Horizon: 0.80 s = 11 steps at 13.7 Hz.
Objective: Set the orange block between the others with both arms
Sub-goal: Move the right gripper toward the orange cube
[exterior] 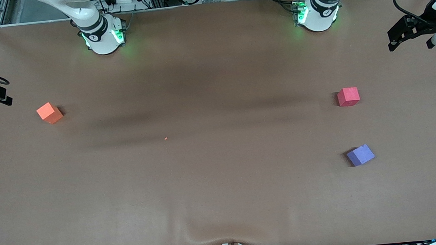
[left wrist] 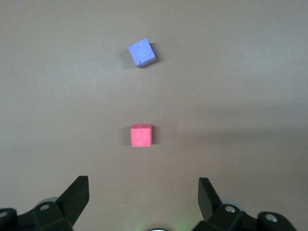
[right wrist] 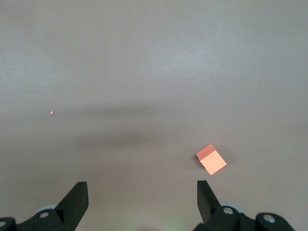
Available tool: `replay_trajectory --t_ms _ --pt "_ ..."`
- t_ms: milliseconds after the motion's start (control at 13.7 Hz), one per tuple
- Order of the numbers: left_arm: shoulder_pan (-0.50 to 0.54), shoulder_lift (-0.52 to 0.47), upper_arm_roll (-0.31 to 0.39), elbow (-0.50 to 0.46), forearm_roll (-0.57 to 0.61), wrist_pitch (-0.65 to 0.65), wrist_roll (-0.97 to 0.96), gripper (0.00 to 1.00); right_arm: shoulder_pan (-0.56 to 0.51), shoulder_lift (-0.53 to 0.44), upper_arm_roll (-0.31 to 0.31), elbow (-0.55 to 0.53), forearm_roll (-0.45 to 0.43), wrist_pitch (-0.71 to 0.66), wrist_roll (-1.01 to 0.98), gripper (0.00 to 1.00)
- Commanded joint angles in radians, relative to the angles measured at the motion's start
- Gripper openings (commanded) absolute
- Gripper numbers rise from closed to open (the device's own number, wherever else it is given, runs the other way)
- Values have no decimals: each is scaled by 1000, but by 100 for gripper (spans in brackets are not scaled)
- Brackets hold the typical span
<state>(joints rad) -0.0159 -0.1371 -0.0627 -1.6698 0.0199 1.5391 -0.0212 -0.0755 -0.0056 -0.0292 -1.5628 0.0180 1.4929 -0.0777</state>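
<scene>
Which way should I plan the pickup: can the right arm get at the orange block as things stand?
Probably yes. The orange block sits alone on the table at the right arm's end, nothing touching it. The right gripper hangs open in the air nearby, holding nothing.

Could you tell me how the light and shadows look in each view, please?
Front view: broad soft dark bands cross the table; green glow by both arm bases. Left wrist view: even light, a small shadow beside the purple block. Right wrist view: faint streaky shadows, bright top on the orange block.
</scene>
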Motion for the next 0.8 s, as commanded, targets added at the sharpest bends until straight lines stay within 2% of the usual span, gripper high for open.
replay_trajectory --t_ms 0,292,729 --pt "4 4 -5 7 5 4 4 100 -20 -13 26 -17 -15 13 13 100" --pt "4 36 -5 50 17 4 13 100 -7 -13 26 -17 -13 15 13 100" --pt "7 33 -8 33 3 -7 33 100 -17 -11 22 -14 -6 20 -1 100"
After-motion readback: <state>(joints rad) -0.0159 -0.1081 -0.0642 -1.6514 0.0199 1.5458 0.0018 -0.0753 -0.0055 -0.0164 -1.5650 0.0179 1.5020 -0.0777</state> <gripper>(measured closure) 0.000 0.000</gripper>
